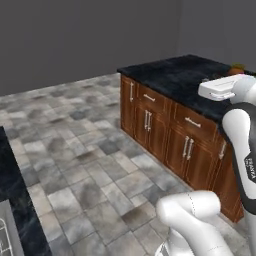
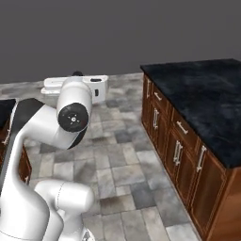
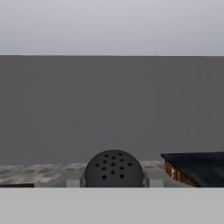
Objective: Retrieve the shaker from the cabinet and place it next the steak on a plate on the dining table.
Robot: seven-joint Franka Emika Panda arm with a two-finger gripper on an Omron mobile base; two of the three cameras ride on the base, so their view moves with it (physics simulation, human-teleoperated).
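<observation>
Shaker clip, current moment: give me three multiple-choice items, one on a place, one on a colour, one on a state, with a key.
1. Where is the shaker?
A. Between the fingers of the hand
B. On the tiled floor
C. On the black counter

2. What colour is the top of the island ahead?
A. White
B. Black marble
C. Pale wood

3. How do the doors and drawers on the island's side stand?
A. All closed
B. One drawer pulled out
C. Two doors swung open

Key: 1 A, the hand view has the holed black dome sitting between the two fingers; 2 B, both base views show a dark veined top over brown wood sides; 3 A, every front lies flush with its silver handle in line.
</observation>
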